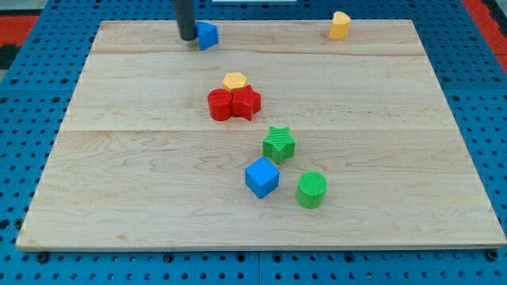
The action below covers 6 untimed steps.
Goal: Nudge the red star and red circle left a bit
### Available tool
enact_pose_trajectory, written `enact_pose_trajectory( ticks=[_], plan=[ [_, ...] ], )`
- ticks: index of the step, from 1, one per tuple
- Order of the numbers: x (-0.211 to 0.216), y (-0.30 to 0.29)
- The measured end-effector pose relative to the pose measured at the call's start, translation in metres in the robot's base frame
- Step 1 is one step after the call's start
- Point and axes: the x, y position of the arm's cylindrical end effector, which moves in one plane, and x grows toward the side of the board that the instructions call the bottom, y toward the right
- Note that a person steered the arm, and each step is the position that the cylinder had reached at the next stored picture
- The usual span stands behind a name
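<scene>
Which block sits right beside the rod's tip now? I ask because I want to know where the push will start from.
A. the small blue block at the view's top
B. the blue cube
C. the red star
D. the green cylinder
A: my tip stands at the view's top, against the small blue block, well above the red star and red circle.
</scene>
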Motion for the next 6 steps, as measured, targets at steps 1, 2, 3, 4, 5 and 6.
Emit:
enact_pose_trajectory(
  ticks=[1, 2, 3, 4, 5, 6],
  plan=[
    [-0.003, 0.039],
    [-0.003, 0.093],
    [-0.004, 0.116],
    [0.01, 0.12],
    [0.11, 0.13],
    [0.148, 0.085]
  ],
)
